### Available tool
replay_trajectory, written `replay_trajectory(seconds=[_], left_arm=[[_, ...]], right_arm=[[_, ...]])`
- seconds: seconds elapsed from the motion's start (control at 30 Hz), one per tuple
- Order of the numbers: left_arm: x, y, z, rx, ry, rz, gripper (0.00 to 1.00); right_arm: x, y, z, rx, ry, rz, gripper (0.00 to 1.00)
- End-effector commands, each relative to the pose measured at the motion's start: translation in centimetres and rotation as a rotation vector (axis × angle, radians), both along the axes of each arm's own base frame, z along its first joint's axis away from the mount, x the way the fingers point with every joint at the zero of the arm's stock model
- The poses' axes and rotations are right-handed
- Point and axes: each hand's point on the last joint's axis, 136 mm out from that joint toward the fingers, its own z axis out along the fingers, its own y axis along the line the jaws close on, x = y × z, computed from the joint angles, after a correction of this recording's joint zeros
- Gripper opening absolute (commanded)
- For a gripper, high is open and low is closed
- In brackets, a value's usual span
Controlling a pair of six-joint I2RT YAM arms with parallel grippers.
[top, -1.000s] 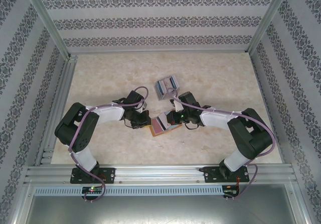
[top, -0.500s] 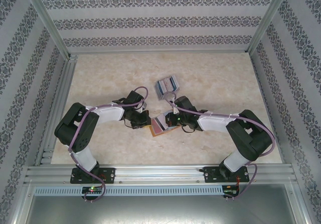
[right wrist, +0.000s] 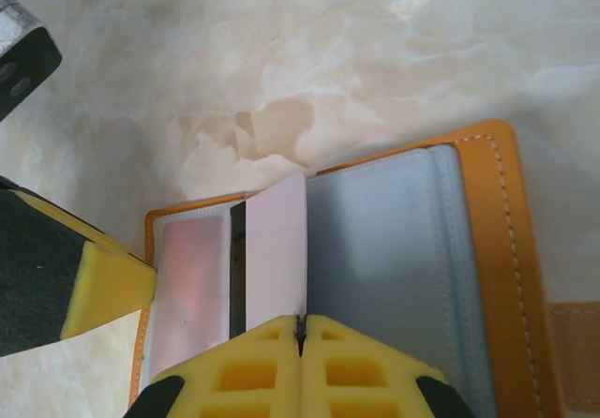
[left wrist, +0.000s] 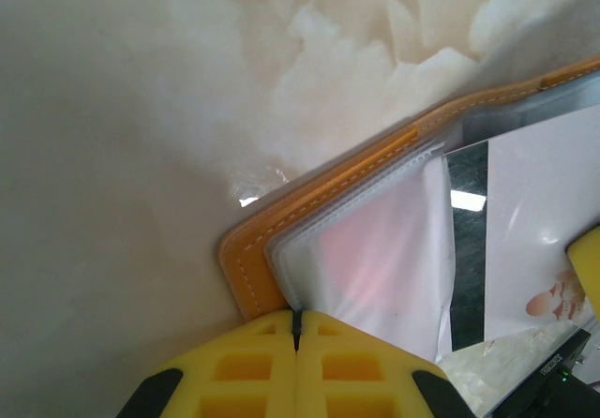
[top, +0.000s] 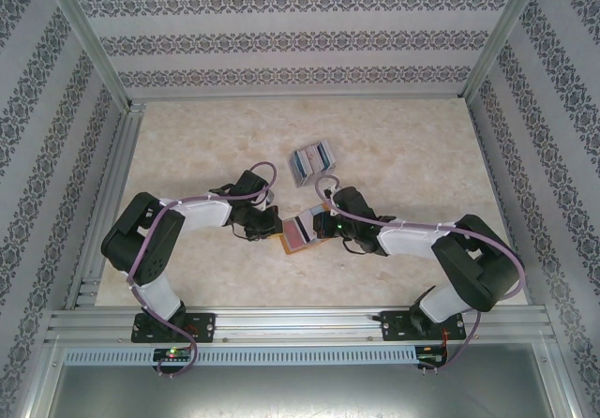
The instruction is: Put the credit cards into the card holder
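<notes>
Near the middle of the tabletop [top: 206, 146], slightly toward its near edge, lies one card holder [right wrist: 511, 249], open flat. The right gripper [right wrist: 300, 329] is clamped on one pale card [right wrist: 277, 249] at the holder's clear sleeves. A second, pinkish card [right wrist: 187, 277] shows through a sleeve. The left gripper [left wrist: 295, 329] has its jaws together at the holder's corner; I cannot tell whether it pinches it. One small stack of cards [top: 311, 161] sits farther back, their number unclear. The tabletop is beige marble. Patterned walls [top: 300, 38] and a metal frame [top: 300, 322] surround it.
</notes>
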Motion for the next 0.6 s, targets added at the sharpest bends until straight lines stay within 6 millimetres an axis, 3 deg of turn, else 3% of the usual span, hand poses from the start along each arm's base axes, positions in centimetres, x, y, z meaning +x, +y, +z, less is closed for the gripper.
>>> replay_trajectory(seconds=[0.0,0.57], left_arm=[[-2.2,1.5,-2.9,0.106,0.068,0.009,0.03],[-2.0,1.5,-2.8,0.106,0.064,0.022,0.03]], right_arm=[[1.3,-0.7,-0.4,-0.014,-0.070,-0.041,0.00],[0.2,1.2,0.0,0.011,-0.110,-0.013,0.00]])
